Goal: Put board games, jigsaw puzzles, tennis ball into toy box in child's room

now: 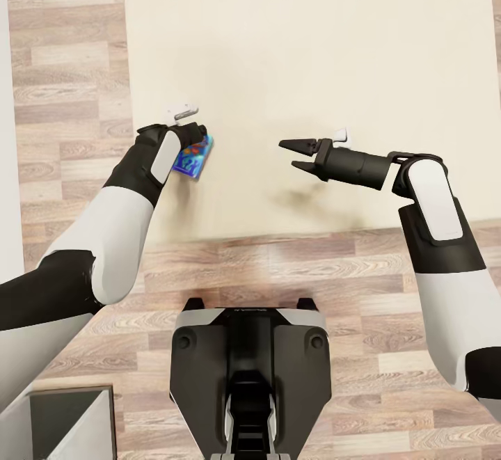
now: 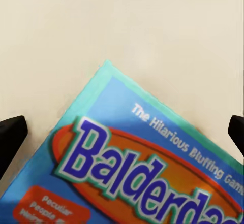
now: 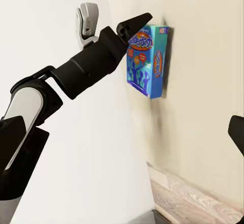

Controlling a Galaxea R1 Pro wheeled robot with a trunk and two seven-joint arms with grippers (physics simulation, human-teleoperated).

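The blue board game [image 1: 195,157], printed "Balderdash", stands tilted up off the beige bed [image 1: 334,49] near its left edge, and the left gripper [image 1: 189,133] sits at the box's top edge; whether its fingers [image 3: 133,23] clamp the box I cannot tell. The right gripper [image 1: 291,154] hovers over the mattress well apart from the box, its 2 fingers spread wide and holding nothing. Wood plank floor [image 1: 62,84] borders the bed on the left and near sides, with the robot's base [image 1: 250,369] just below the bed edge.
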